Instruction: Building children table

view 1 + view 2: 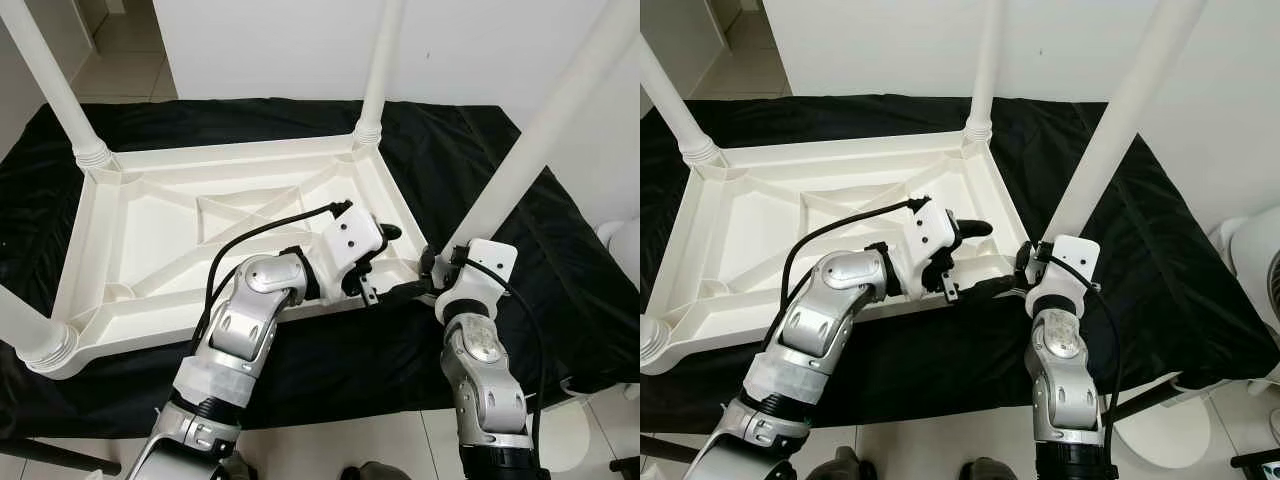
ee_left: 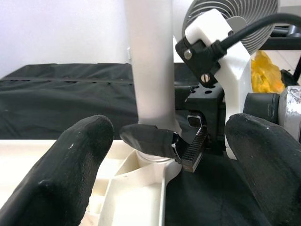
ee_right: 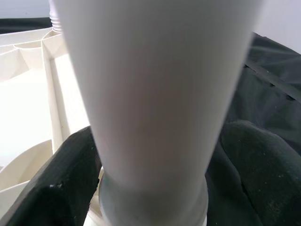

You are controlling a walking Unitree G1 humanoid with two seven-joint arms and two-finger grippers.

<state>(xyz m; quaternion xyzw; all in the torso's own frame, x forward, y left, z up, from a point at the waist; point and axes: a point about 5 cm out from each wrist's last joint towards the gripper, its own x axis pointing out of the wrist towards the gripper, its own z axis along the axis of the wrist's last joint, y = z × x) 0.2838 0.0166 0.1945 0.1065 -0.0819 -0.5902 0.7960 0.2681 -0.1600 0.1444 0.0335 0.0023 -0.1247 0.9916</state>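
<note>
Both arms are brushed silver metal with rounded, bulging joint housings and black collars between segments. The left gripper [image 1: 378, 262] sits on a white plastic wrist block with small dark screws, as does the right gripper [image 1: 1025, 270]. A black cable loops along each forearm. The fingers [image 2: 70, 174] are matte black, one with a ridged inner edge.

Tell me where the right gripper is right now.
The right gripper is at the near right corner of the upturned white table, its black fingers on either side of the base of the table leg standing there.
</note>
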